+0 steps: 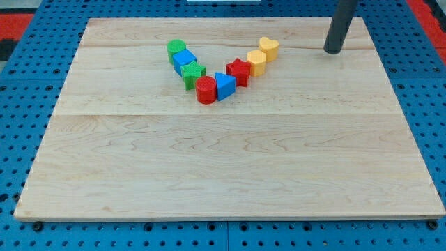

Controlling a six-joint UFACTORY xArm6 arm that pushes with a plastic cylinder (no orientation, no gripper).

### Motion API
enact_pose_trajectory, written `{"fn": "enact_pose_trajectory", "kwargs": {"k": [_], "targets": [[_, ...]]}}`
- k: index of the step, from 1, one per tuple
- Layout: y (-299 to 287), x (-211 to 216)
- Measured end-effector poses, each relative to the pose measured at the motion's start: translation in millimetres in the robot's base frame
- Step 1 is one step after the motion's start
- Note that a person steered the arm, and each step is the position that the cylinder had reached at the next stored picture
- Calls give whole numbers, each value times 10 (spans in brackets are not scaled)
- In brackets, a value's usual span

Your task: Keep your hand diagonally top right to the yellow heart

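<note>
The yellow heart (269,48) stands near the view's top, at the upper right end of a V-shaped row of blocks. My tip (333,51) rests on the board to the right of the heart, about level with it and well apart from it. The rod rises out of the view's top. Down the V's right arm from the heart come a yellow hexagon (256,62), a red star (239,71) and a blue triangle (224,86).
A red cylinder (206,90) sits at the V's bottom. The left arm holds a green star (193,73), a blue cube (184,61) and a green cylinder (175,49). The wooden board (230,167) lies on a blue pegboard, with red mat at the top corners.
</note>
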State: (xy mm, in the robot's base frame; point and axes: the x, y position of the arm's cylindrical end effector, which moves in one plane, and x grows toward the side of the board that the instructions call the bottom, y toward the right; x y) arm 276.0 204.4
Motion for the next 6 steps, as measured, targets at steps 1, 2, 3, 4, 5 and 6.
{"fn": "enact_pose_trajectory", "kwargs": {"k": [1, 2, 3, 4, 5, 6], "targets": [[-7, -355], [-167, -535], [-432, -628], [-672, -628], [-843, -548], [-881, -419]]}}
